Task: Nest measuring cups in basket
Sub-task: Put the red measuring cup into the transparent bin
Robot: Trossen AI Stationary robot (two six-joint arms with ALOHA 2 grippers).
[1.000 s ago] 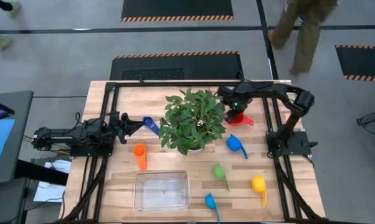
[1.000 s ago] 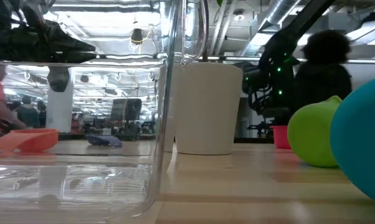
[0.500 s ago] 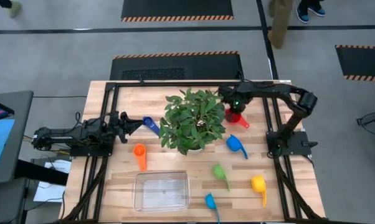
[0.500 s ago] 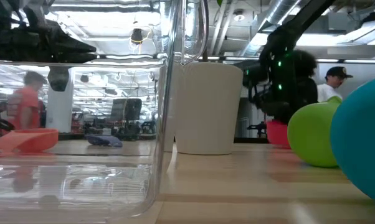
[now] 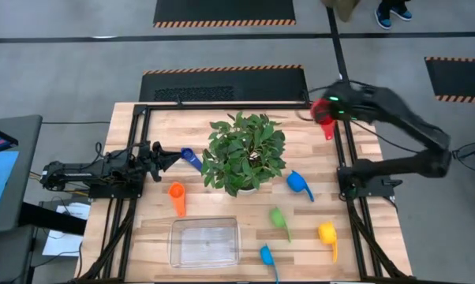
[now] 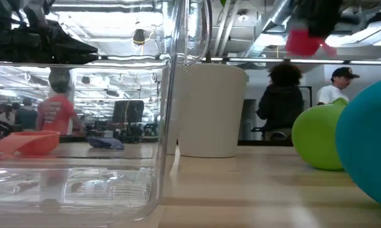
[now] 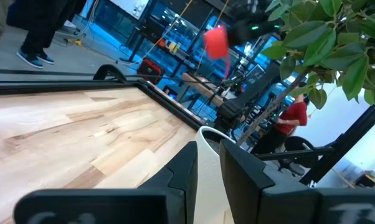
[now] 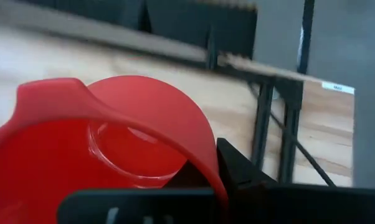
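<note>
My right gripper (image 5: 326, 110) is shut on the red measuring cup (image 5: 325, 117), high over the table's far right corner; the cup also shows in the low view (image 6: 302, 41). The other cups lie on the table: dark blue (image 5: 192, 158), orange (image 5: 177, 197), blue (image 5: 299, 185), green (image 5: 279, 221), yellow (image 5: 327, 234), light blue (image 5: 267, 256). The clear basket (image 5: 174, 244) stands at the near edge, nothing in it. My left gripper (image 7: 208, 168) rests level at the left, open by a narrow gap, holding nothing. My right gripper holds the red cup by its wall at the rim (image 8: 207, 163). One finger (image 8: 237, 171) shows on the outside of the wall; the cup hides the other. The fingers slant down. The cup hangs clear, high above the table.
A leafy plant (image 5: 244, 152) in a white pot (image 6: 209, 111) fills the table's middle, between the two arms. A black frame (image 5: 348, 158) runs round the table. People stand in the room beyond.
My right gripper has shut on the red cup beside the plant, then risen fast and swung toward the table's far right corner, rolling its wrist. The red cup has come off the table and now hangs clear.
</note>
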